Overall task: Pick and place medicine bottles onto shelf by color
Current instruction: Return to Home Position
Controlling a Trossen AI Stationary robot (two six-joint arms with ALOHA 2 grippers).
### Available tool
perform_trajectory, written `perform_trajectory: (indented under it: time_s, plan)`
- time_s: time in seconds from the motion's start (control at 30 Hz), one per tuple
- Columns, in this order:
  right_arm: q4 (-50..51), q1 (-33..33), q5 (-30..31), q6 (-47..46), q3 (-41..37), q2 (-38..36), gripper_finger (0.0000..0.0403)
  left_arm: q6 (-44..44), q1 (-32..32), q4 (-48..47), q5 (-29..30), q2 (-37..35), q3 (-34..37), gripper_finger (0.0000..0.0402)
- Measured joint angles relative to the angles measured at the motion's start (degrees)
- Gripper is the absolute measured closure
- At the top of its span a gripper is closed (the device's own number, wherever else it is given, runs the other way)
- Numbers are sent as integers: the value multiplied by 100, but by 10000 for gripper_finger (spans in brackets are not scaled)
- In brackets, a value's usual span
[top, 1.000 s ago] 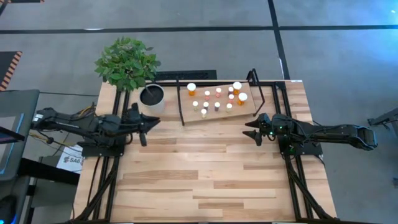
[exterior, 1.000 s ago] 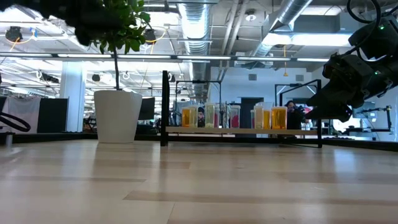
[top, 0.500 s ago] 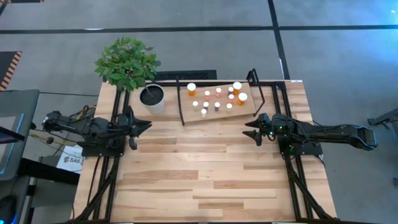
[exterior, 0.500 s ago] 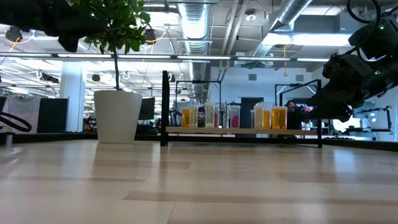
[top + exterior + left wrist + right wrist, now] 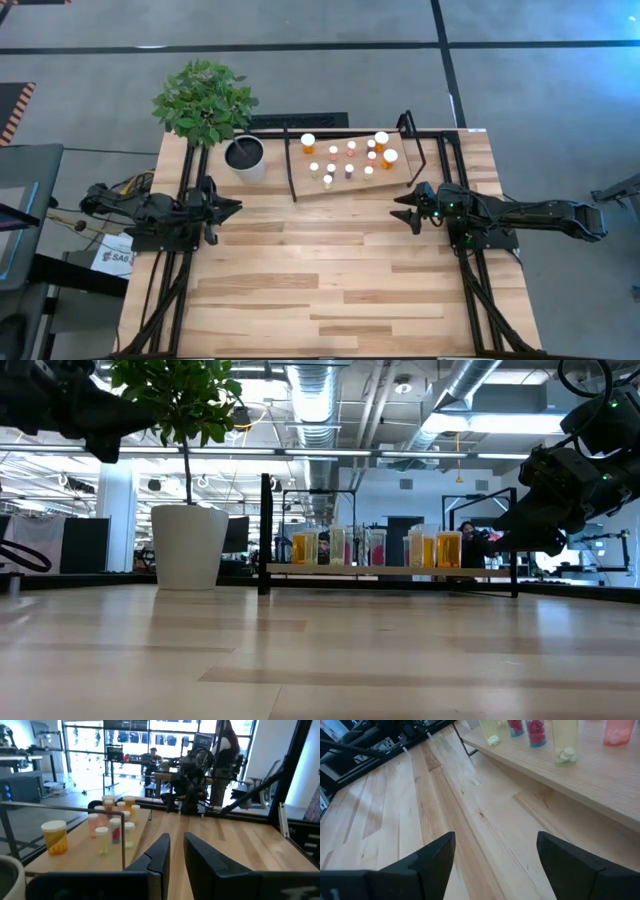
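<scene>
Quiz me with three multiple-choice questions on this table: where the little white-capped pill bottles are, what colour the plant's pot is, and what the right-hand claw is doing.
1. Where do the small white-capped medicine bottles stand?
A. heaped on the floor
B. on the light wooden shelf
C. inside a cardboard box

2. What colour is the round pot of the leafy green plant?
A. black
B. orange
C. white

3. How is the right gripper?
A. open and empty
B. shut on a bottle
C. shut on nothing

Answers: B, every bottle stands on the shelf at the far side of the table. C, the low view shows a white pot. A, its fingers are spread wide with nothing between them. The left gripper waits by the table's left edge.
</scene>
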State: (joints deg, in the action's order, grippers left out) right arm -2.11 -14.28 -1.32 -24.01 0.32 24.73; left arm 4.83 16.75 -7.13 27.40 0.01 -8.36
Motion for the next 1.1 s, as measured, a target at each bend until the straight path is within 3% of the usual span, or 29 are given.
perform_trajectory:
  time_s: [0.23, 1.1]
  plan:
    - [0, 0, 0, 1, 0, 0, 102, 64, -54, 135, -92, 9, 4, 358]
    - [0, 0, -4, 0, 2, 0, 102, 98, -1327, 193, -1206, 9, 29, 358]
